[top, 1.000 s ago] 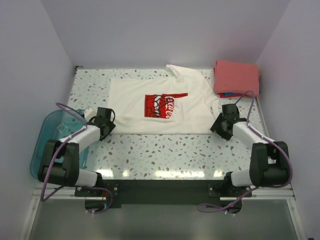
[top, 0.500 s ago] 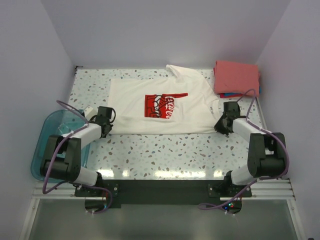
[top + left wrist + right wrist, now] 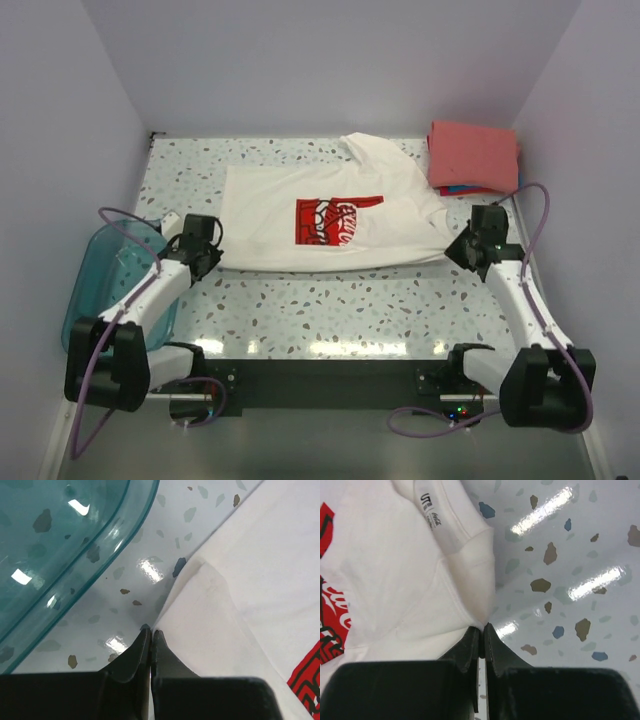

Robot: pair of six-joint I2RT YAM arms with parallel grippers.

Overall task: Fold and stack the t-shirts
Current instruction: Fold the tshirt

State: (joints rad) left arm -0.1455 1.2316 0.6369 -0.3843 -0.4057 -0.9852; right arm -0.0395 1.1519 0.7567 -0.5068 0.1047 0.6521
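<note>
Two jaws pinching cream t-shirt (image 3: 262, 215) corners, teal tub (image 3: 100, 278) beside

On my right wrist feed I'm reading a label (image 3: 431, 517) printed inside the collar of the cream-white t-shirt (image 3: 395, 580). It has bold letters "UT", with a line of tiny type under them that I can't make out. Beside that runs a slanted script mark that looks like "Coca-Cola". From the top camera, the red-and-white chest print (image 3: 338, 218) carries white script lettering, too small for me to read.
</note>
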